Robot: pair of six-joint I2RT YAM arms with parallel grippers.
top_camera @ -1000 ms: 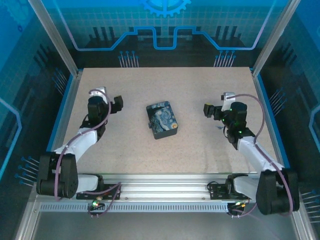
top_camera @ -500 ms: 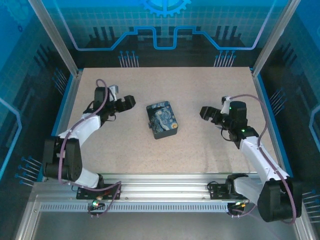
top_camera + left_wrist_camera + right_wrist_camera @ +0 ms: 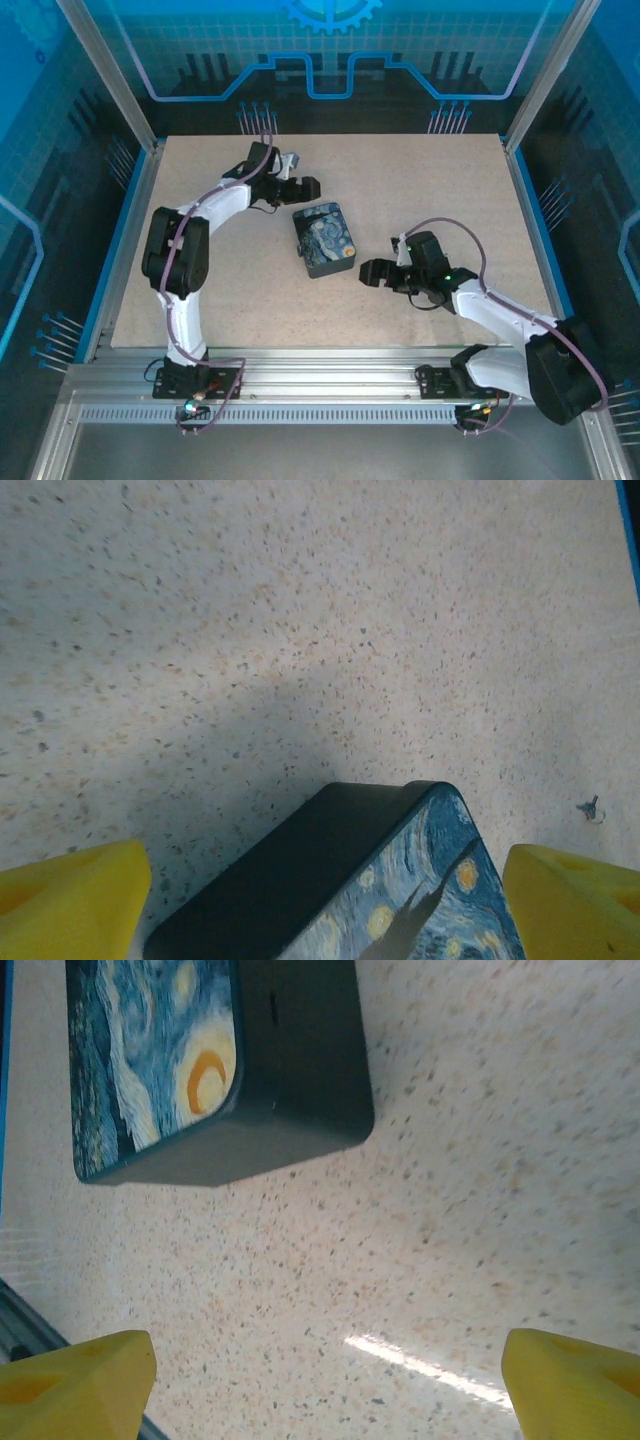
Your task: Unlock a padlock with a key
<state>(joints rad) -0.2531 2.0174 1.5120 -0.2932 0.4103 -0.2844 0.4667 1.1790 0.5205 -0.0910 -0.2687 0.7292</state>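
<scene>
Got left gripper [image 3: 306, 188] spread wide, sitting by the far-left corner of the tin [image 3: 324, 240]. Same w/ right gripper [image 3: 368, 273]: pads well apart, just off the tin's near-right corner. Can spot the key [image 3: 590, 807] on left wrist cam, tiny, lying flat on bare table [image 3: 430, 170], apart from the tin, off past its corner.

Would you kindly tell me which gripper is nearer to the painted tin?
Left. The left gripper hangs at the tin's far edge, its corner between the fingers; the right gripper sits off the near right corner, bare table between.
</scene>
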